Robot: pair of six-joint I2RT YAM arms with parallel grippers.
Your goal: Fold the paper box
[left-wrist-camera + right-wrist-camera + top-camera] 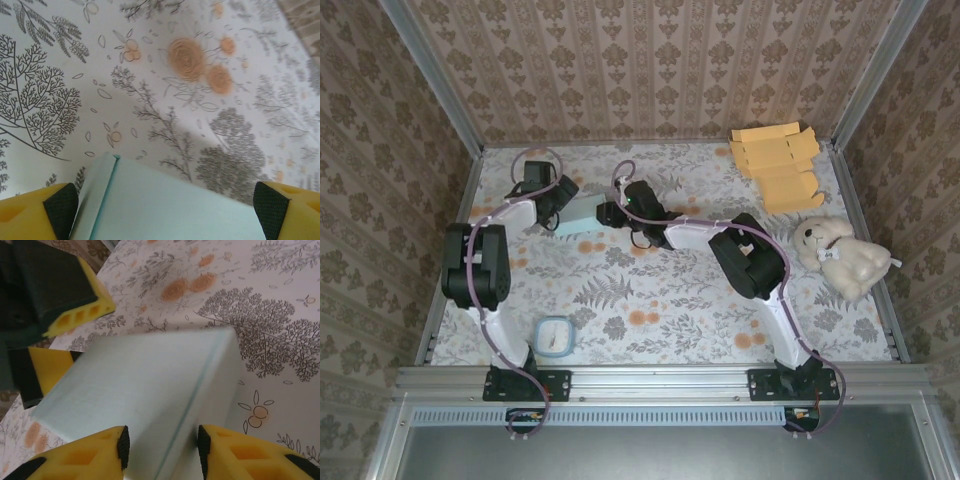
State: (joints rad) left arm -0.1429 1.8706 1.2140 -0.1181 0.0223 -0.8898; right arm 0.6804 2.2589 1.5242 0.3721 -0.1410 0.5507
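Note:
The paper box [577, 213] is pale blue-green and lies on the flowered table between both grippers. My left gripper [548, 196] stands at its left end. Its fingertips [59, 210] are spread wide on either side of the paper box [165, 205], open. My right gripper [611, 212] is at the right end. Its jaws are half apart over the near end of the paper box [150, 380], with a crease running between the pads [123, 446]. Whether they pinch it I cannot make out. The left gripper's yellow fingers [75, 315] show beyond the box's far end.
A flat yellow box blank lies at the back right corner. A cream plush bear [842, 255] lies at the right edge. A small blue-rimmed dish [556, 336] sits near the left arm's base. Patterned walls close in three sides.

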